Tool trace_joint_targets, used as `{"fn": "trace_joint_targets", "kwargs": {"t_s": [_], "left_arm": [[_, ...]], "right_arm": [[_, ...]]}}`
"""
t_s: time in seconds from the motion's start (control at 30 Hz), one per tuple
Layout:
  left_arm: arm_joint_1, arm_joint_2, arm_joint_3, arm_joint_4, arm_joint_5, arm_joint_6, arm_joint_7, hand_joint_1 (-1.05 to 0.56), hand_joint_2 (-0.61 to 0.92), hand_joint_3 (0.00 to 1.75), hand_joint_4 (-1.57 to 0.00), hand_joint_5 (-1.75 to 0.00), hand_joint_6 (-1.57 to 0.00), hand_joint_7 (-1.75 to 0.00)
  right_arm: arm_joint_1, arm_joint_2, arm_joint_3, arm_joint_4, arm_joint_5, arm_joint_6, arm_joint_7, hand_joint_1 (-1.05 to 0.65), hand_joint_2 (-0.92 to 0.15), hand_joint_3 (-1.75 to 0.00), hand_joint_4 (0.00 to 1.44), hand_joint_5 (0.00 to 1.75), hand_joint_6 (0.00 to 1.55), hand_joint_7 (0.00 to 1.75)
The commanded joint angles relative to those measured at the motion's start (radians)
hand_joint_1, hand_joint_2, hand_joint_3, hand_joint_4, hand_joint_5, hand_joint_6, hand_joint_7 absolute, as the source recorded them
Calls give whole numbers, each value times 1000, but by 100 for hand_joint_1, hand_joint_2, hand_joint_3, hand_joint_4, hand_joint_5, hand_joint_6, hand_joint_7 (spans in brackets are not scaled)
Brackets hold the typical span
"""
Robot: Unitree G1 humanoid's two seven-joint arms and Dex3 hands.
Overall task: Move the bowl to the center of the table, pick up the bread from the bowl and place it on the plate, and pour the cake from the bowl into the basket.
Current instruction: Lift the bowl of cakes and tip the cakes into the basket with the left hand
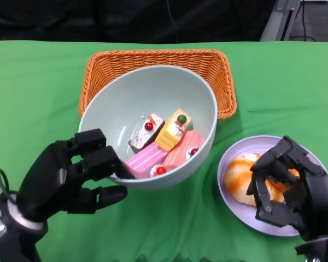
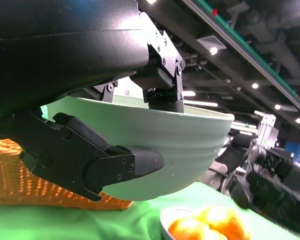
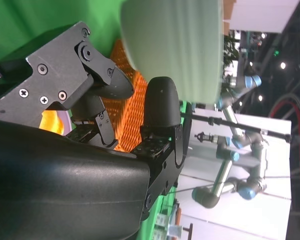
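Left hand: the left hand (image 1: pixel 71 174) grips the near-left rim of the bowl (image 1: pixel 126 98), fingers over the lip and thumb beneath; the left wrist view shows the bowl raised off the green tabletop (image 1: pixel 33 93), so the grip seems meant for carrying and tipping
Bowl: it hangs over the near edge of the basket (image 1: pixel 208 63), which sits toward the far edge of the tabletop; this placement suits pouring
Cake: the cake pieces (image 1: pixel 164 144) lie crowded against the bowl's near wall; none has left the bowl
Bread: the bread (image 1: pixel 238 177) lies on the plate (image 1: pixel 235 210) near the tabletop's right near corner; that step looks done
Right hand: the right hand (image 1: pixel 290 183) hangs over the plate with fingers curled, partly covering the bread; the pictures do not settle whether it holds the bread or is empty
Next: likely tilting the bowl away toward the basket; a slip at the one-sided rim grip is the risk
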Motion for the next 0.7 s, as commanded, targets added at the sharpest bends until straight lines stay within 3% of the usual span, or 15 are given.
{"fn": "trace_joint_targets", "kwargs": {"t_s": [0.03,0.27,0.53,0.7], "left_arm": [[-62,-8,27,30,-48,-20,-9,-11,69,92,-74,-175,-70,-144],[-123,-39,49,99,-122,-11,-117,-7,63,102,-76,-175,-72,-148],[-189,-76,77,178,-218,-13,-267,-9,60,103,-74,-175,-70,-146],[-242,-116,98,265,-319,-13,-418,-11,61,105,-72,-175,-68,-144]], "right_arm": [[3,-11,12,24,-8,-43,7,6,-41,-137,74,175,57,159],[8,-8,30,36,-16,-49,3,3,-40,-138,77,175,58,160],[17,-7,52,28,-8,-33,13,3,-43,-137,79,175,57,163],[19,-7,62,29,-16,-33,11,2,-44,-136,80,175,56,167]]}}
